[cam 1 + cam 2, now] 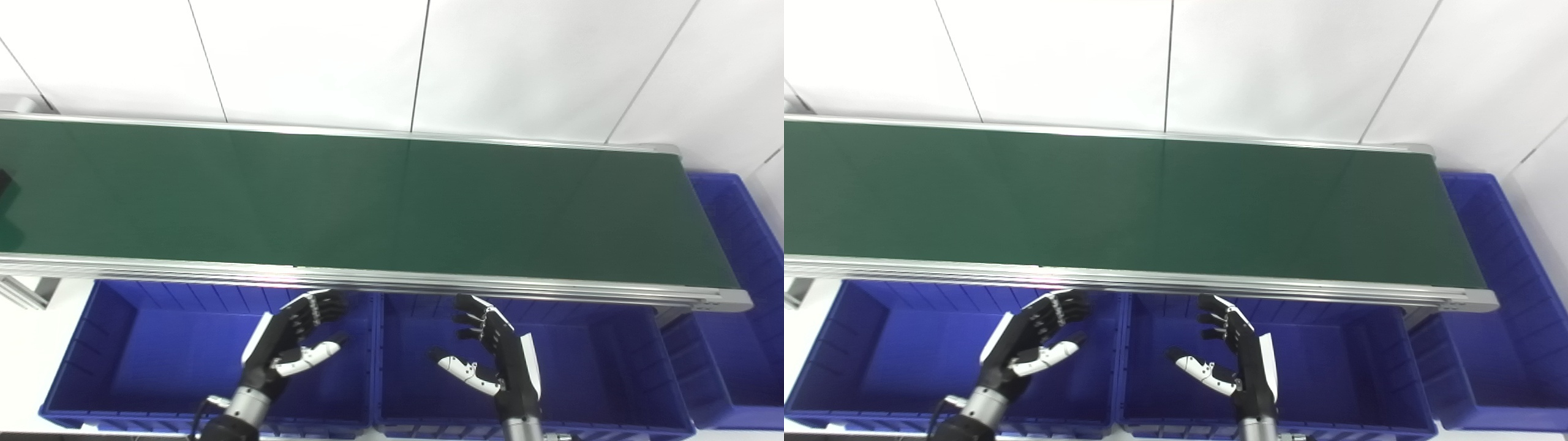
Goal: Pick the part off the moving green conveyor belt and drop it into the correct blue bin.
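Note:
The green conveyor belt (367,196) runs across the view from left to right. A small dark shape (3,184) shows on the belt at the far left edge of the left eye view; I cannot tell what it is. No other part is on the belt. My left hand (294,343) is open and empty above the left blue bin (86,343). My right hand (490,355) is open and empty above the middle blue bin (618,373). Both hands are just in front of the belt's near rail.
A third blue bin (735,220) stands past the belt's right end. The belt's aluminium near rail (429,285) overhangs the back of the two front bins. A white wall stands behind the belt.

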